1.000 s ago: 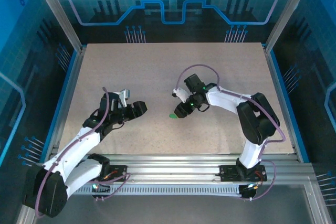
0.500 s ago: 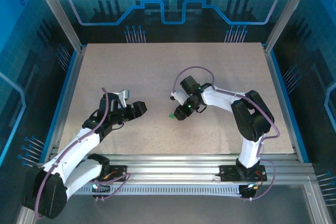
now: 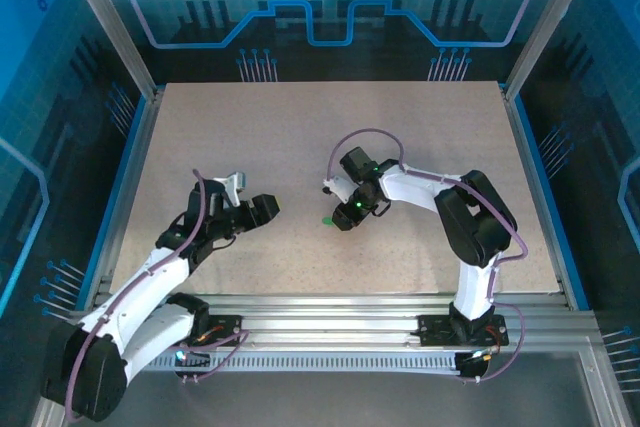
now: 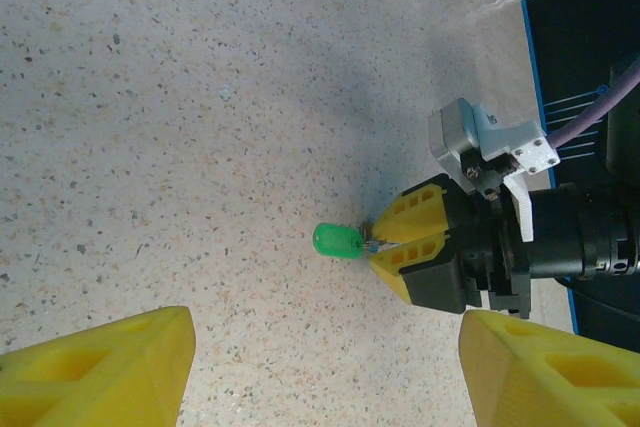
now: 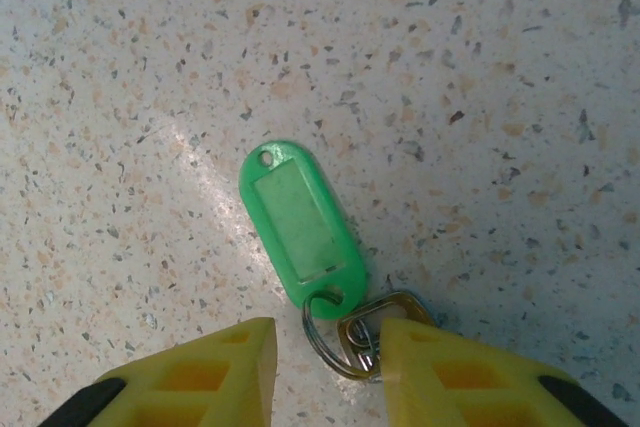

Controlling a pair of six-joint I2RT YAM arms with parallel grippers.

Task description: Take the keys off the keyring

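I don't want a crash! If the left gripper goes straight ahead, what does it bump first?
Probably the right gripper, with the green key tag just in front of it. The left gripper might pass above the tag; its height is unclear.

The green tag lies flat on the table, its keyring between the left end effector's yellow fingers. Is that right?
No: the keyring lies between the right end effector's yellow fingers, as the right wrist view shows. The left end effector hangs apart. The green tag does lie flat on the table.
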